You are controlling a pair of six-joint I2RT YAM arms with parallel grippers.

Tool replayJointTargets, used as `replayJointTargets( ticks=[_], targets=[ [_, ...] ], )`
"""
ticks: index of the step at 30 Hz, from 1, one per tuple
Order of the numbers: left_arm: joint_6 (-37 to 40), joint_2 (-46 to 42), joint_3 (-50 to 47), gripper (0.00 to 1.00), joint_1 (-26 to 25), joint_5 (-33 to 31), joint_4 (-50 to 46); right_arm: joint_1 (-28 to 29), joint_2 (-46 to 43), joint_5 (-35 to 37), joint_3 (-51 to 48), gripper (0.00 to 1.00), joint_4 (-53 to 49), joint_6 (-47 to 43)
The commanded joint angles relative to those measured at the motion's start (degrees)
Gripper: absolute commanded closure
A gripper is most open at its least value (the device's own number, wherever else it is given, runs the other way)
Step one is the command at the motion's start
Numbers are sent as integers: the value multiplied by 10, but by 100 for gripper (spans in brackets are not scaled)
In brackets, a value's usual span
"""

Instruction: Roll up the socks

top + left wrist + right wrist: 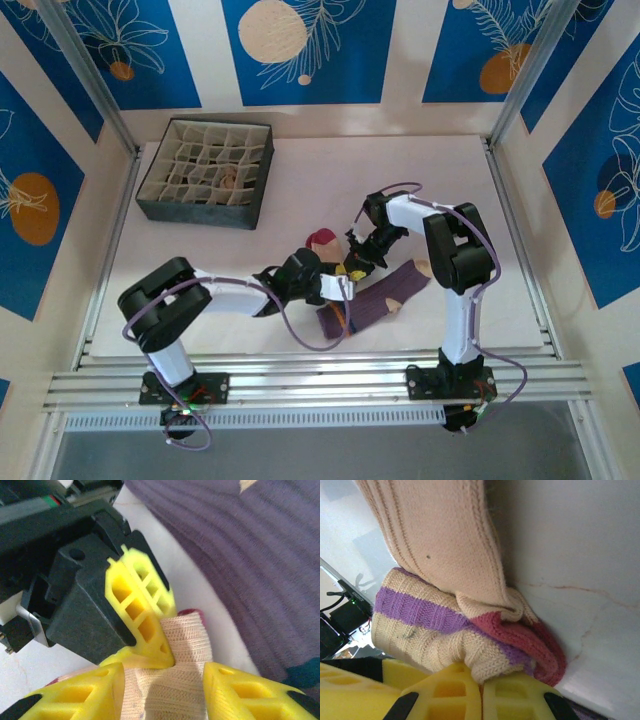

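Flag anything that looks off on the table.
The cream sock is a crumpled wad, not a tidy roll, pinched mid-table by the right gripper with the left gripper astride it. The purple sock lies flat beside it.

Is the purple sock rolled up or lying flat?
Lying flat: the purple sock stretches out long on the table, not rolled.

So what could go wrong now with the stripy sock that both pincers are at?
The right pincer pinches just a small bunch of the cream sock, so it might slip and unroll. The left pincer sits almost against the right one's tips, so they could bump. The purple sock lies close beside and might get dragged along.
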Motion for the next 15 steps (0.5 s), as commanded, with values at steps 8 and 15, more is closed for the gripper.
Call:
replayJointTargets(
  ticks=[8,15],
  targets=[
    [25,44,4,71,-4,-33,8,-4,30,53,-8,100,-33,-13],
    [-19,73,32,87,-2,-37,-47,-5,14,44,-19,99,-23,-22]
  ],
)
